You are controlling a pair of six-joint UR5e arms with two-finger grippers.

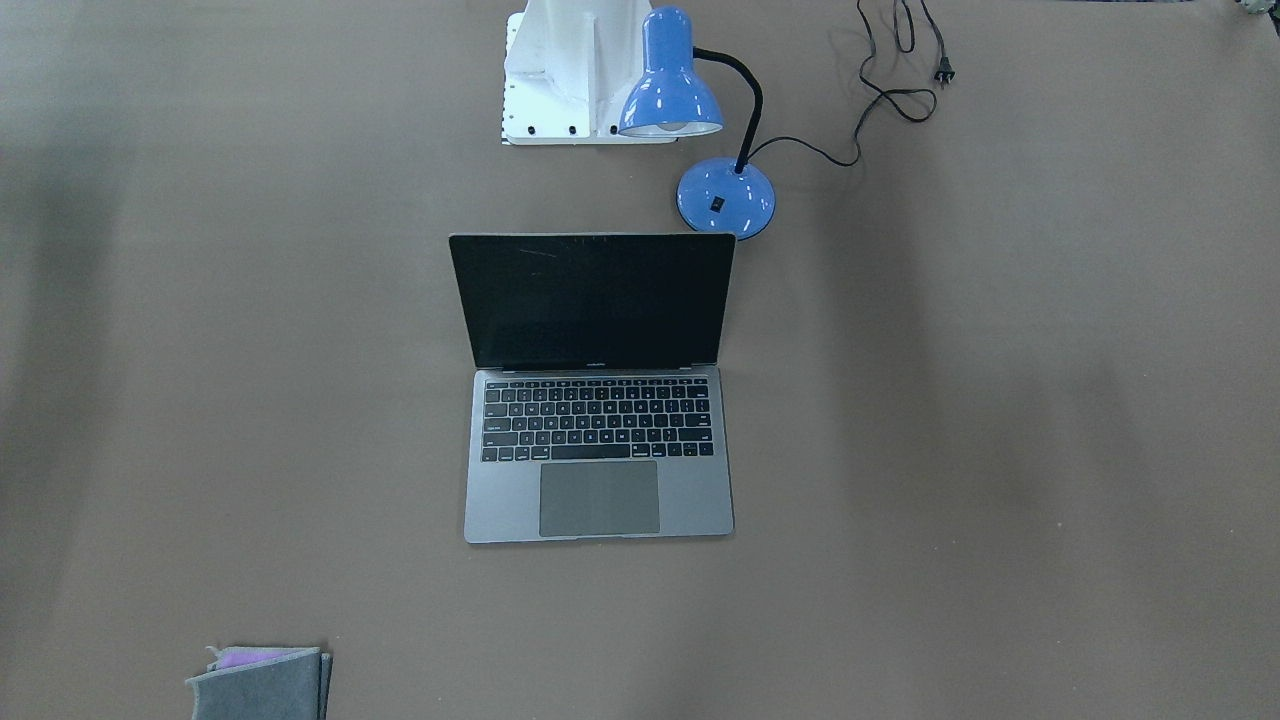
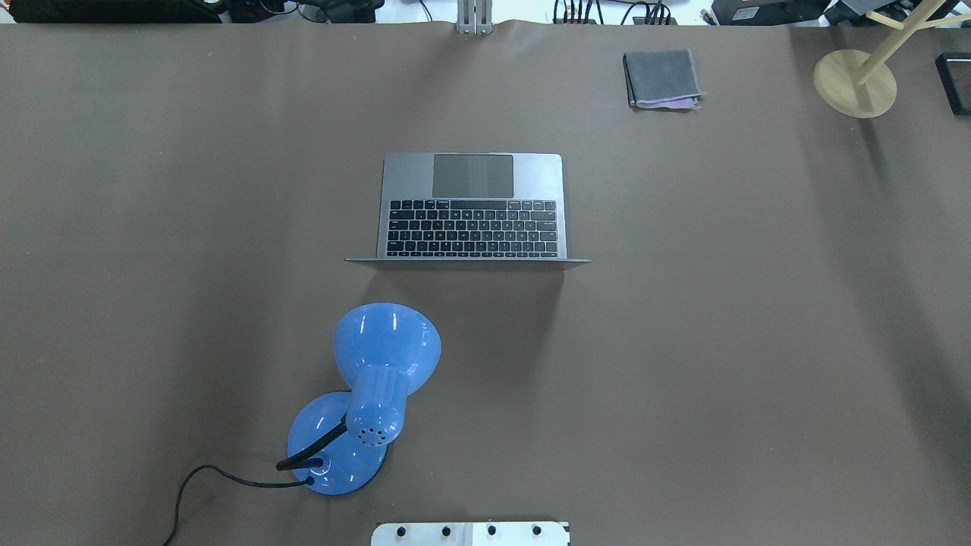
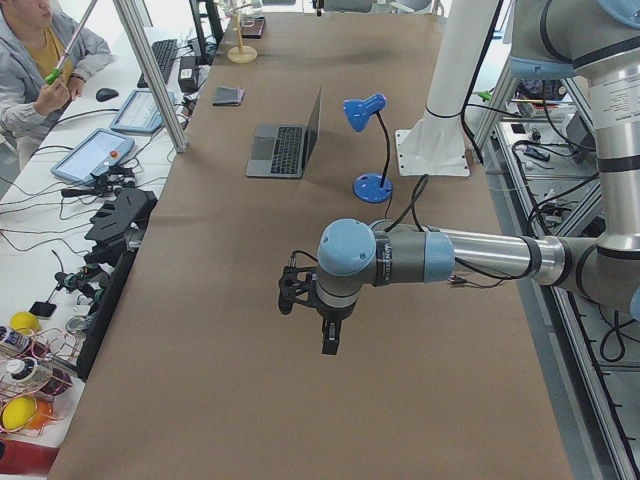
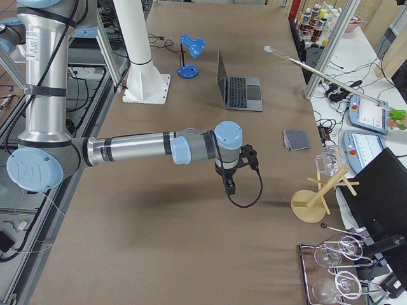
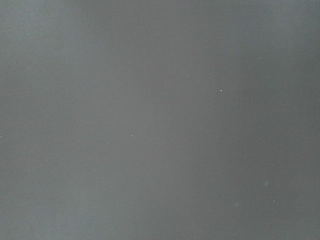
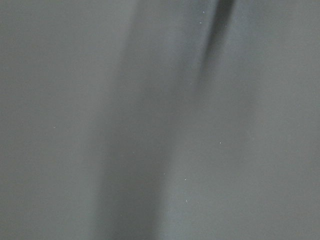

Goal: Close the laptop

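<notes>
The space-grey laptop stands open in the middle of the table, its black screen upright and its keyboard and trackpad facing away from the robot. It also shows in the overhead view and in both side views. My left gripper hangs over bare table far from the laptop, seen only in the exterior left view; I cannot tell if it is open or shut. My right gripper hangs likewise over bare table, seen only in the exterior right view; I cannot tell its state. Both wrist views show only table surface.
A blue desk lamp stands behind the laptop's lid on the robot's side, its cord trailing off. A grey felt pouch lies at the far right. A wooden stand is at the far right corner. The robot's white base is behind the lamp.
</notes>
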